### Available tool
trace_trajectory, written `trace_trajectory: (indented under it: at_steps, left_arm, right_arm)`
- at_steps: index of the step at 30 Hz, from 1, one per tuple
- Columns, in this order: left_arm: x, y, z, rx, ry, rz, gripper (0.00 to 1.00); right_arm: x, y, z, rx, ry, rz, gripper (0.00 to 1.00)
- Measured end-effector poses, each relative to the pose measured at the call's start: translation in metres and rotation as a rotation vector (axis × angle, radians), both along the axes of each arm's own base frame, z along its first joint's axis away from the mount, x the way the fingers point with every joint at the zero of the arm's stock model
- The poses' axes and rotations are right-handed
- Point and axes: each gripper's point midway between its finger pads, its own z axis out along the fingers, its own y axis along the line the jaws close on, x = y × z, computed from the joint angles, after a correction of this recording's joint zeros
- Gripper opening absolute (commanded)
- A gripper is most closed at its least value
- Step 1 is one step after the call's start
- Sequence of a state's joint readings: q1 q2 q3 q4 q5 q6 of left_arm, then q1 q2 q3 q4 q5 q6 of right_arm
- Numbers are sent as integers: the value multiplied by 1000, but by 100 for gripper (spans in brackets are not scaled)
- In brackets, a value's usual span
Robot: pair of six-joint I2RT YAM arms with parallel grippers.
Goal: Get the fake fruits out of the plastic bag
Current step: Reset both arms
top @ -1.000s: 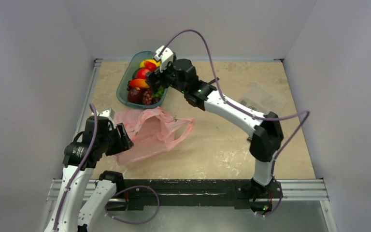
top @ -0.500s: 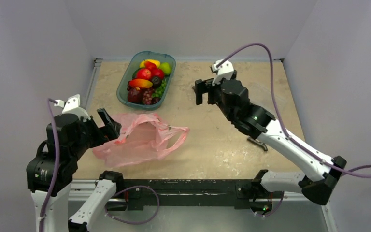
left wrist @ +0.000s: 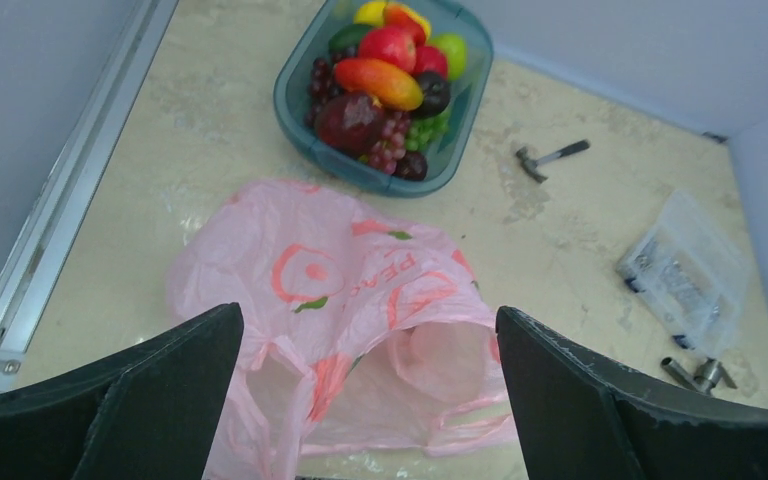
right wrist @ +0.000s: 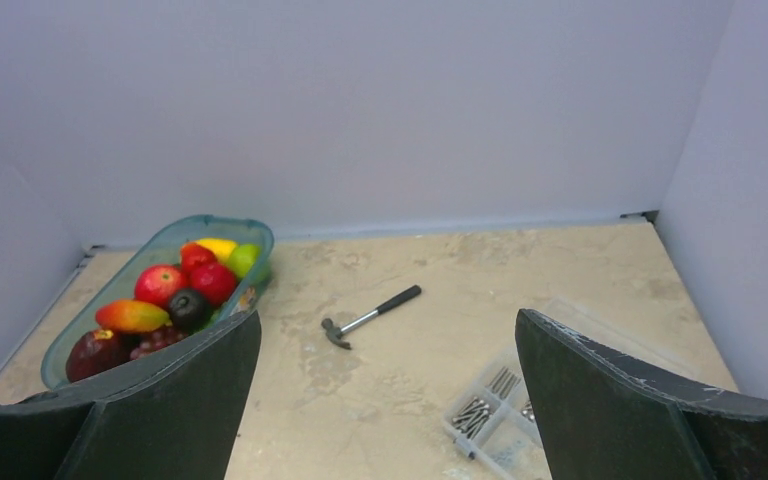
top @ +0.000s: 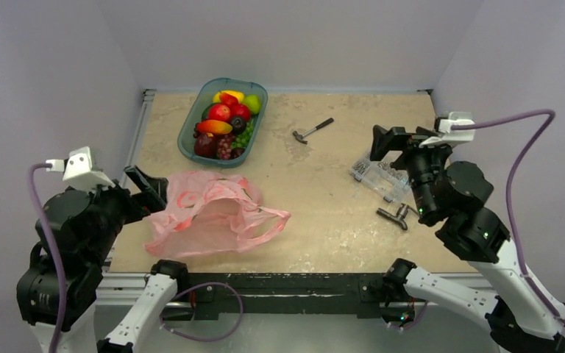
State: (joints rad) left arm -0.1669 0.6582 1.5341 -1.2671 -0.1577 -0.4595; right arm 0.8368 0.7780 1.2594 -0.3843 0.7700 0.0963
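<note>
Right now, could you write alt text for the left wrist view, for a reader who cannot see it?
A crumpled pink plastic bag lies on a beige table, seen between the open jaws of the left tool. Behind it stands a teal tray full of fake fruits; a small hammer and a clear box lie to the right.

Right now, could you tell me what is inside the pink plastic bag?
Through the open mouth of the plastic bag only crumpled pink film shows, no fruit. Its folded far end is covered. The fake fruits sit in the teal tray.
</note>
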Motion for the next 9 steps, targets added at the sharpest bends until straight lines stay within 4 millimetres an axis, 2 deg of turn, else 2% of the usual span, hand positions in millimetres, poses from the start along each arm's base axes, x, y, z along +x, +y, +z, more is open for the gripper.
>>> trace_trajectory:
  at_steps: [4,9]
  left_arm:
    - [-10,-1,27,-30,-141,-15,97]
    - [-9,-4,39,-41,-191,-28,97]
  right_arm:
    - [-13,-23,8,30,-37,-43,99]
    - [-21,-37,14,53,-71,-68,99]
